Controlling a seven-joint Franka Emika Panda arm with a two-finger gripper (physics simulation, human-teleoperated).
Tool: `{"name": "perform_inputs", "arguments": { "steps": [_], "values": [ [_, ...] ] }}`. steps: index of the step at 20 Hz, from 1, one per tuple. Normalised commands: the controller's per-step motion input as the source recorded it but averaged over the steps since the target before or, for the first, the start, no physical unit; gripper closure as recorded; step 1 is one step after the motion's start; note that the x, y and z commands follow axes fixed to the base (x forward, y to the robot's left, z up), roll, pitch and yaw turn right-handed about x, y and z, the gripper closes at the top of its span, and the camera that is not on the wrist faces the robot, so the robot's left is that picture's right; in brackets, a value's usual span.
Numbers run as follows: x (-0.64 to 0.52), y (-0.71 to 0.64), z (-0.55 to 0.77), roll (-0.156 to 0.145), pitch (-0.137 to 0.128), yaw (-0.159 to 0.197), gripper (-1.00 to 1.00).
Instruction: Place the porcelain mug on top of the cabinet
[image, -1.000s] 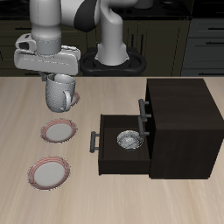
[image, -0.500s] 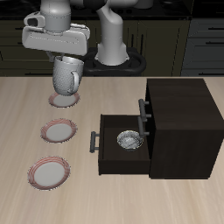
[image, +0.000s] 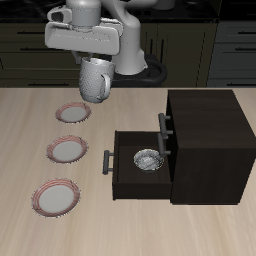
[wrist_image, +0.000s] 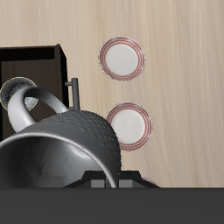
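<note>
The porcelain mug (image: 94, 79), greyish-white and glossy, hangs in my gripper (image: 92, 62) high above the table, over the far end of the plate row and short of the cabinet. My gripper is shut on the mug's rim. In the wrist view the mug (wrist_image: 66, 144) fills the near field with its loop handle (wrist_image: 35, 96) showing. The cabinet (image: 205, 140) is dark, boxy and flat-topped, and its drawer (image: 140, 170) is pulled open toward the plates. In the wrist view the cabinet's open drawer (wrist_image: 31, 66) shows behind the mug.
A small grey patterned bowl (image: 148, 160) lies inside the open drawer. Three pink-rimmed plates lie in a row on the table: far (image: 71, 113), middle (image: 68, 149), near (image: 56, 196). Two grey bar handles (image: 163, 133) stick out from the cabinet front.
My gripper has lifted the mug higher and carried it sideways toward the cabinet, away from above the far plate. The plates, drawer and bowl have not moved.
</note>
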Motion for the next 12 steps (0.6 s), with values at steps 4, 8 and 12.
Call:
{"name": "perform_inputs", "arguments": {
  "steps": [4,8,12],
  "values": [
    [-0.13,0.84,0.26,0.026,-0.028,0.013,1.00],
    [0.06,0.62,0.22,0.047,-0.002,0.003,1.00],
    [0.06,0.41,0.28,0.003,-0.033,-0.021,1.00]
  ]
}}
